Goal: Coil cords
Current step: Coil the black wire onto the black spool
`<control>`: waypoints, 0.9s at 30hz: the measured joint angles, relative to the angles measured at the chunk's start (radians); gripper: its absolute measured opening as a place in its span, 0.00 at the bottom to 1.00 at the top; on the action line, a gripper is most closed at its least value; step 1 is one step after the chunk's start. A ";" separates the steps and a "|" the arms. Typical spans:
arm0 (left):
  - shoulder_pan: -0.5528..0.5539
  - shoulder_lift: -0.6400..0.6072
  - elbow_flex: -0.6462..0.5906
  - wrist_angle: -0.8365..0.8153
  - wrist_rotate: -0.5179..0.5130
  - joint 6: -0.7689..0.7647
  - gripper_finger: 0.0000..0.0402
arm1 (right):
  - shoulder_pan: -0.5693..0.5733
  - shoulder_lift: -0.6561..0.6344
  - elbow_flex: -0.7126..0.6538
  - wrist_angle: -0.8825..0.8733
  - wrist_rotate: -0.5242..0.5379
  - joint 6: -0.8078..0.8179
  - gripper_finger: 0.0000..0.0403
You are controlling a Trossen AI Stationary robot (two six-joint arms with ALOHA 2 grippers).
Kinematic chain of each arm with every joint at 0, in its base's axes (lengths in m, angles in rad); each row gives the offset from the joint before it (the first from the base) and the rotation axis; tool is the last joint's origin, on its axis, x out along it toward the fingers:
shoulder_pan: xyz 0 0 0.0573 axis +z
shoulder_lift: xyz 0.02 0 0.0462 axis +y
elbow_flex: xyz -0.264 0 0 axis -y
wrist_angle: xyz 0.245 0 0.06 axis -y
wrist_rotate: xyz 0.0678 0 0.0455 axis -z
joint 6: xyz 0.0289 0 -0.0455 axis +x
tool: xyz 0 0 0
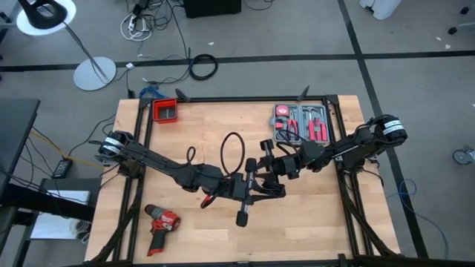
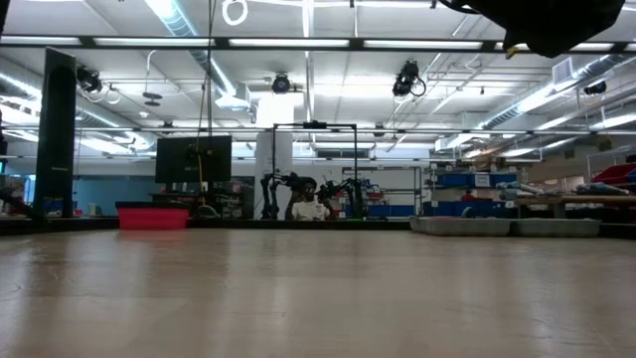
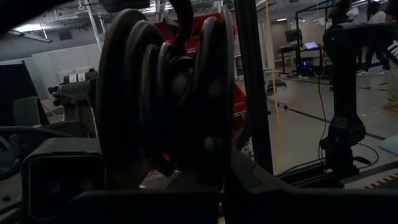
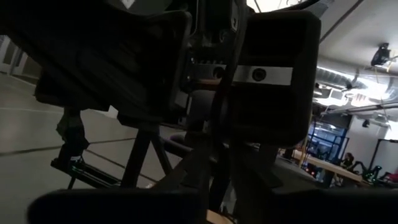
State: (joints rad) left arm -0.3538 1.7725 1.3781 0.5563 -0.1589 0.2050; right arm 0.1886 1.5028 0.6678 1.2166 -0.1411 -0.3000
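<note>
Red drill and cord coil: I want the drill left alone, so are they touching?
Apart. In the high view the red drill lies near the table's front-left corner; bare wood separates it from the cord coiled mid-table.

No text, label, brand, number or sign can be read in any view — neither on the table's things nor in the room behind — all markings are too small or dark.

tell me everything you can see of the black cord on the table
The cord is thin, black and flexible, probably rubber-coated. It is wound in a compact coil over the middle of the wooden table. The coil is held where the left end effector and right end effector meet. Its plug is not visible.
</note>
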 joint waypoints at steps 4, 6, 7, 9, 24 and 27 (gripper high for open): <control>0.000 0.000 0.000 -0.001 -0.002 0.000 0.00 | 0.000 0.000 0.000 -0.006 0.005 0.006 0.02; 0.000 0.000 0.000 -0.001 -0.002 0.000 0.00 | 0.000 0.000 0.000 -0.006 0.012 0.034 0.01; 0.000 0.000 0.000 -0.001 -0.002 0.000 0.00 | 0.000 0.000 0.000 -0.006 0.014 0.044 0.01; 0.000 0.000 0.000 0.000 -0.002 0.000 0.00 | 0.000 0.000 0.000 -0.009 0.017 0.058 0.01; -0.007 0.000 0.000 0.001 -0.009 -0.009 0.00 | -0.015 0.000 -0.086 -0.116 0.075 0.124 0.00; -0.007 0.000 0.000 -0.006 -0.014 -0.015 0.00 | -0.013 -0.001 -0.127 -0.083 0.070 0.139 0.00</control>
State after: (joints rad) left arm -0.3611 1.7725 1.3781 0.5499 -0.1724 0.1903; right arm 0.1755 1.5017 0.5409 1.1335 -0.0714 -0.1610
